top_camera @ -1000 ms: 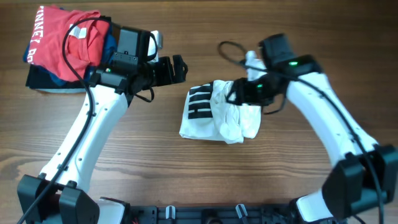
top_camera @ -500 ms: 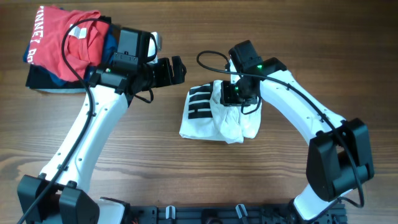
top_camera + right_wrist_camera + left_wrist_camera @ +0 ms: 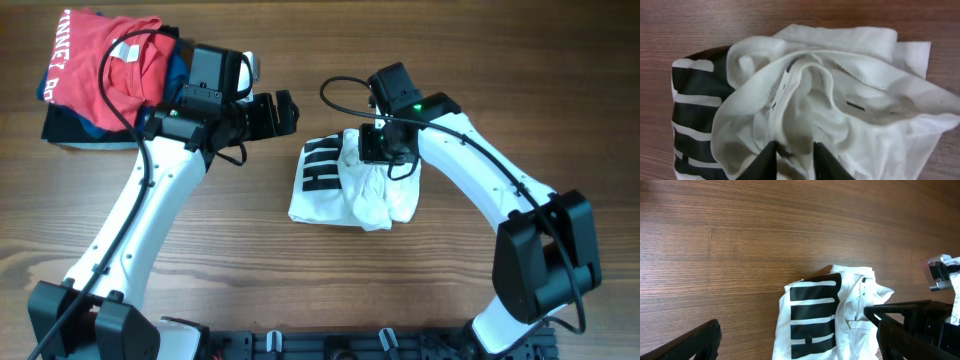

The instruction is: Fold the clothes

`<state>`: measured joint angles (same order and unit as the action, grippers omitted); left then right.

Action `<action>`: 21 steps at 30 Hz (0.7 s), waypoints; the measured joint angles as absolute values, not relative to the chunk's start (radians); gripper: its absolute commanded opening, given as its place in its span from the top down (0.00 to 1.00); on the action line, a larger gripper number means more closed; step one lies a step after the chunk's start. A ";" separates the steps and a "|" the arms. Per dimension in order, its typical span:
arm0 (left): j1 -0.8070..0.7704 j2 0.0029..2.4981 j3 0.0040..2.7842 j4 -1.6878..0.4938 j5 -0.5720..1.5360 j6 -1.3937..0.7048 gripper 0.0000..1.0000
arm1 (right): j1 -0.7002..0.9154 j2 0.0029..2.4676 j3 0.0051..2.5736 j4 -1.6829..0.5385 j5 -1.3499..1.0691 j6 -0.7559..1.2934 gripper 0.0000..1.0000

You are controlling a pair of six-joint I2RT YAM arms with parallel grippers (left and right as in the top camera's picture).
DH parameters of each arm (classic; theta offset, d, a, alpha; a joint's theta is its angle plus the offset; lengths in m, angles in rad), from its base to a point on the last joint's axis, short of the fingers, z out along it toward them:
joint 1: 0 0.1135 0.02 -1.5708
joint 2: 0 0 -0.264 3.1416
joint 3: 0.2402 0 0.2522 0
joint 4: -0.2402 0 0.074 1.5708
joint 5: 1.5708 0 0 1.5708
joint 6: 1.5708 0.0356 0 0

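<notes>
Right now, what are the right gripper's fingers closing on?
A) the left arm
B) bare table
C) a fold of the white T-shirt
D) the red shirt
C: in the right wrist view, the right gripper has its fingertips pinched on a raised fold of the white T-shirt.

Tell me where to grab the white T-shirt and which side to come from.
Pinch the raised ridge of bunched fabric near the middle of the white T-shirt, coming straight down from above. The shirt lies crumpled on the table, so its edges hug the wood, while that fold stands up; the right gripper straddles it.
</notes>
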<state>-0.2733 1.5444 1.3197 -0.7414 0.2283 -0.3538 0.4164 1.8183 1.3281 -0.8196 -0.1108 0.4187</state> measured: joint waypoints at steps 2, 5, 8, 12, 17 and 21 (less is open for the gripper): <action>-0.273 1.544 1.320 -0.741 0.228 -0.354 0.00 | 0.416 1.818 1.328 -0.838 -0.112 0.423 0.96; -0.273 1.544 1.320 -0.741 0.229 -0.354 0.00 | 0.416 1.818 1.328 -0.863 -0.119 0.419 0.96; -0.273 1.544 1.320 -0.749 0.228 -0.354 0.01 | 0.413 1.818 1.328 -0.949 -0.119 0.419 0.96; -0.273 1.544 1.320 -0.767 0.224 -0.354 0.00 | 0.378 1.806 1.328 -1.054 -0.122 0.419 0.96; -0.273 1.544 1.320 -0.767 0.216 -0.354 0.00 | 0.277 1.730 1.326 -1.149 -0.123 0.392 0.96; -0.273 1.544 1.320 -0.767 0.198 -0.354 0.00 | 0.219 1.713 1.326 -1.217 -0.120 0.363 0.96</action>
<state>-0.2733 1.5444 1.3197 -0.7673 0.1982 -0.3538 0.2192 1.7126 1.3262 -1.2167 -0.1204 0.3626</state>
